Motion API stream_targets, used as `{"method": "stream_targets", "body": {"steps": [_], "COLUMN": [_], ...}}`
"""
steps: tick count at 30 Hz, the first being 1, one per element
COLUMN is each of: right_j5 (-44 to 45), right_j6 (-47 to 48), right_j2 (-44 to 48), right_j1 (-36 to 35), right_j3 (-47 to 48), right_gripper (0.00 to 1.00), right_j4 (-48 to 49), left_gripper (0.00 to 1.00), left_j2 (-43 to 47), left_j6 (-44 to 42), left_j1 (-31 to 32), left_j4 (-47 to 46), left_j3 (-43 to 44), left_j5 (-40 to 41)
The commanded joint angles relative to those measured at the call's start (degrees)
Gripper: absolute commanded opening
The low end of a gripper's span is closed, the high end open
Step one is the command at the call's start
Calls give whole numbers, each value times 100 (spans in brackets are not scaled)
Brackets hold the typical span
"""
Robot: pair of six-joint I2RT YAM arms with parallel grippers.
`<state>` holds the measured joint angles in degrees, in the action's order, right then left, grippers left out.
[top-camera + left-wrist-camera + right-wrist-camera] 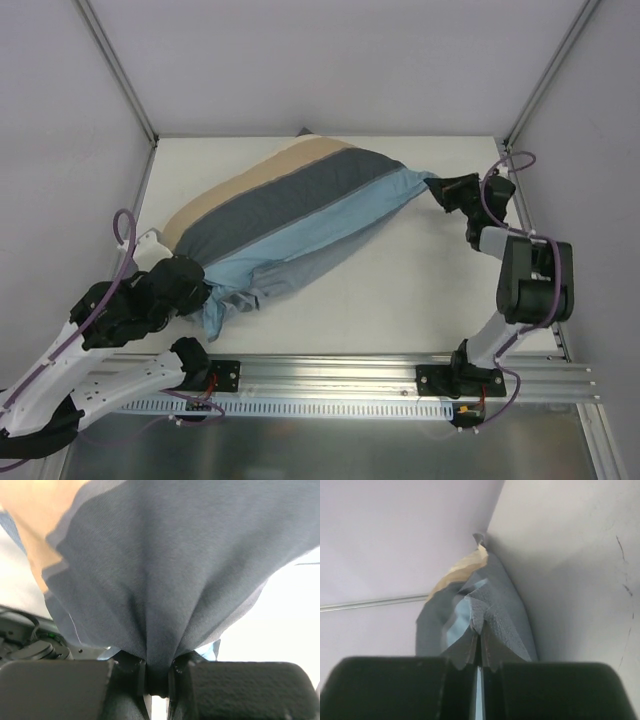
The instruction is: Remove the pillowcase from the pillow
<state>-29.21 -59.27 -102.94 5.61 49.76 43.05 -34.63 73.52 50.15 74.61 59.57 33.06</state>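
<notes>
Jaws of the left gripper [159,675], at the near left of the desk [400,300], are clenched on a gathered fold of the pillowcase [300,215]. Its arm is raised high, reaching in from the near-left corner. The limp striped pillowcase is held up diagonally over the desk, from near left to far right. At its far-right corner the jaws of the right gripper [440,188] are pinched on the light-blue cloth. That arm rises from its base, elbow bent, wrist turned leftward.
</notes>
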Motion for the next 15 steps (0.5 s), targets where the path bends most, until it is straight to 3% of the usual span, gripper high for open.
{"method": "stream_targets", "body": {"steps": [1, 3, 5, 7, 11, 15], "right_j5": [-6, 178, 389, 609, 609, 1126], "right_j6": [441, 1044, 1608, 2190, 2647, 3367], "right_j2": [1691, 2424, 3409, 4128, 4912, 5502], "right_j1": [256, 344, 432, 555, 801, 837], "right_j3": [-237, -125, 462, 1102, 2139, 3327], "right_gripper": [1, 1, 1, 1, 1, 1], "right_j4": [-365, -1671, -3309, -4334, -5620, -6982], "left_gripper": [0, 0, 0, 0, 0, 0], "left_j2": [-437, -701, -1053, -1351, -1634, -1556], "left_j6": [-678, -1108, -1435, -1901, -2542, -2825], "left_j1": [-40, -49, -49, -49, -49, -49], "left_j4": [-113, -61, -43, -43, -60, -139], "left_j3": [818, 1413, 1863, 2566, 3970, 4659], "left_j5": [622, 737, 842, 1070, 1265, 1098]}}
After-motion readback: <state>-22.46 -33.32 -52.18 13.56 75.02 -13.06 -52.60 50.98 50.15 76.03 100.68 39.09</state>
